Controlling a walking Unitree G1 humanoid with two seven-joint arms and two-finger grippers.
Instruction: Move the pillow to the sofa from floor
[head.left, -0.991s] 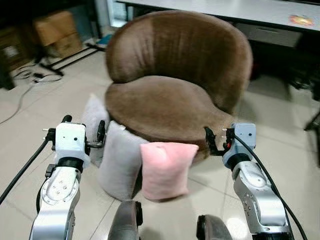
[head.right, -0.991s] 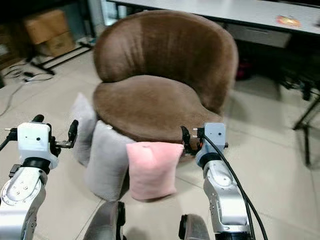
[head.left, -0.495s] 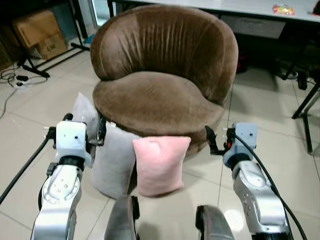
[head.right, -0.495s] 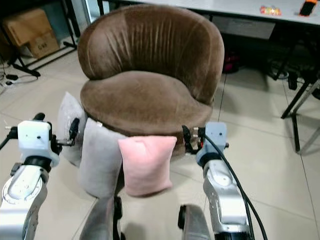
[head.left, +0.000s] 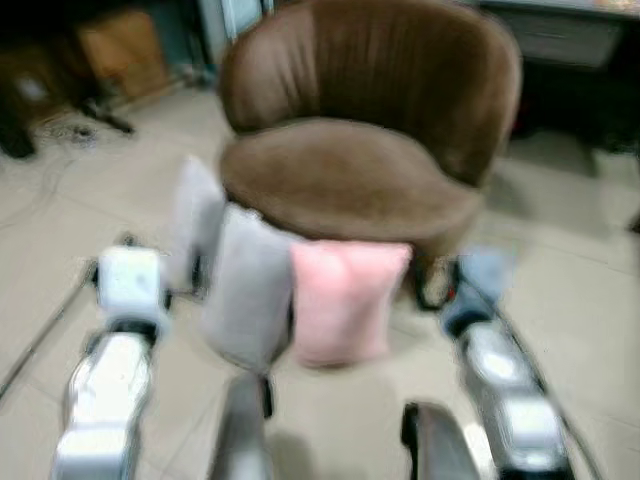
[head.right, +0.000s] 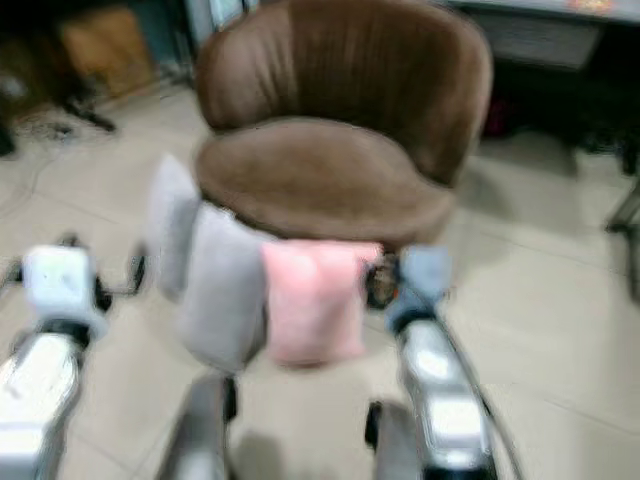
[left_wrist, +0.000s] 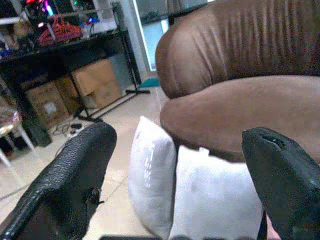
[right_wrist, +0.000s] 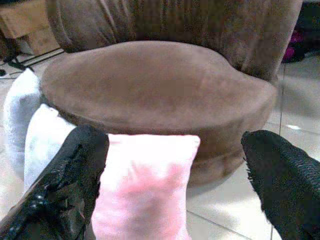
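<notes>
Pink is the colour to look for: your pink pillow stands upright on the tiled floor, leaning against the front of the brown sofa, a round velvety tub seat. Take that sofa as your landmark. Just beside the pink pillow, toward the robot's left along the sofa's front, stands a grey pillow, the two touching or nearly so, and a second grey pillow stands beyond it, against the sofa's left flank.

Your left gripper is raised in front of the sofa's left side with its fingers spread wide; through the left wrist view you see both grey pillows framed between the fingers, with the sofa's seat edge above them, and nothing held. Your right gripper is raised in front of the sofa's right front, fingers likewise spread wide and not gripping anything. In the right wrist view the pink pillow lies between the fingers, closer to one finger than the other and apart from both, with the sofa's seat cushion behind it.

Both head views are blurred. Behind the sofa, off its left side, you can see cardboard boxes under a dark table.
</notes>
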